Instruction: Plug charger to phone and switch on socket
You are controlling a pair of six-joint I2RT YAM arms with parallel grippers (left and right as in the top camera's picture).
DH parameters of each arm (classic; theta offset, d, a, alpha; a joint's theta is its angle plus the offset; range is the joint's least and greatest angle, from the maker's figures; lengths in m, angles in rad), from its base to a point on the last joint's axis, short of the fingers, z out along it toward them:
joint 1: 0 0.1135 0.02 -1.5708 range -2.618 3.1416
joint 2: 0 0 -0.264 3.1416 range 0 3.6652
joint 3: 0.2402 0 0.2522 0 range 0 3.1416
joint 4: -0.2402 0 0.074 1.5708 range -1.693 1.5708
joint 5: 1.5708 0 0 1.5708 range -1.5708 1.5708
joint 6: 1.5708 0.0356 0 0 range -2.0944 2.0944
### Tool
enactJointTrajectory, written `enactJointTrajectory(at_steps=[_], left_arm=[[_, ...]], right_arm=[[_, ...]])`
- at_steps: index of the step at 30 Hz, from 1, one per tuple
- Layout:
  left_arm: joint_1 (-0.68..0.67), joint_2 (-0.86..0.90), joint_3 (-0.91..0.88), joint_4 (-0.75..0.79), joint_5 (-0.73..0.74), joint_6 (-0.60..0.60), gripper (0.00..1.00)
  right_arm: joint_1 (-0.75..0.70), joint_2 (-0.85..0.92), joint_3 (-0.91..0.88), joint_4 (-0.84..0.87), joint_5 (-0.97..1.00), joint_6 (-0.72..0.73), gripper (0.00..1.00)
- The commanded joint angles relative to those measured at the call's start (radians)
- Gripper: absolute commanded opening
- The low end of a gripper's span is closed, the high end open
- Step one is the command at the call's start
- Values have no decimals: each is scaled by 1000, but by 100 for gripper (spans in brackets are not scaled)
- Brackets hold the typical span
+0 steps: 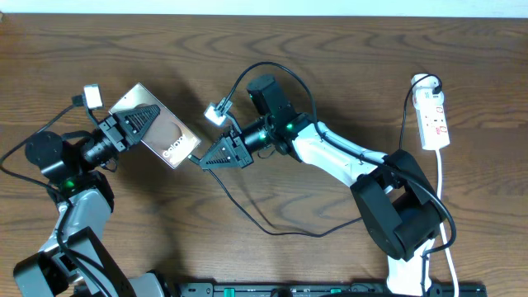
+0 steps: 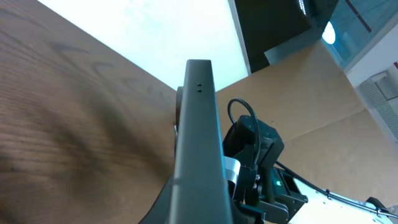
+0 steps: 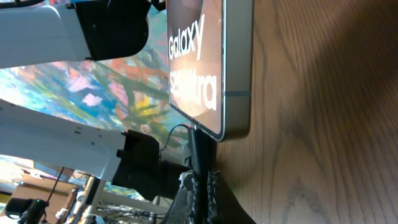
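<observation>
**Figure.** The left claw (image 1: 142, 120) is closed on the phone (image 1: 169, 136), which is clamped between its fingers and projects ahead of them toward the right claw (image 1: 205, 161). The right claw is pinched narrow onto the charger (image 1: 276, 233) just behind the plug tip (image 3: 199, 149). The tip stands directly ahead of that claw's fingertips and meets the phone's short edge. Whether it is seated in the port cannot be told. The socket (image 1: 434, 115) lies well behind the right claw, past that arm's base.

**Likely faults.**
- A tip off-line with the port would jam against the edge or skid along it.
- A hard push could slide the phone back through the left claw's fingers.
- The slack cable trailing behind the right claw could snag when that arm swings toward the socket, pulling the plug loose.

**Count.** One phone, one charger, one socket, two claws.
</observation>
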Motion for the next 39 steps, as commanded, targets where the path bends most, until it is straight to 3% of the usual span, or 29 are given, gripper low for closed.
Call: enactJointTrajectory(at_steps=[1, 14, 27, 29, 30, 31, 34, 35, 39], left_arm=[[-12, -5, 8, 4, 113, 5, 8], [-110, -5, 8, 5, 112, 32, 8], [-112, -5, 8, 5, 111, 36, 7], [-112, -5, 8, 5, 105, 36, 7], [-111, -5, 8, 4, 100, 36, 7], [-111, -5, 8, 5, 93, 36, 8], [-109, -5, 8, 5, 69, 36, 7], [-108, -5, 8, 5, 61, 37, 7], [-87, -5, 8, 5, 40, 40, 7]], right_arm=[[1, -7, 24, 56, 47, 50, 1], [1, -7, 24, 139, 80, 109, 1], [-2, -7, 24, 140, 80, 110, 4], [-2, -7, 24, 140, 80, 110, 20], [-2, -7, 24, 138, 80, 110, 41], [-2, -7, 24, 138, 80, 109, 50], [-2, -7, 24, 137, 79, 110, 91], [-2, -7, 24, 137, 78, 110, 99], [-2, -7, 24, 134, 71, 109, 99]])
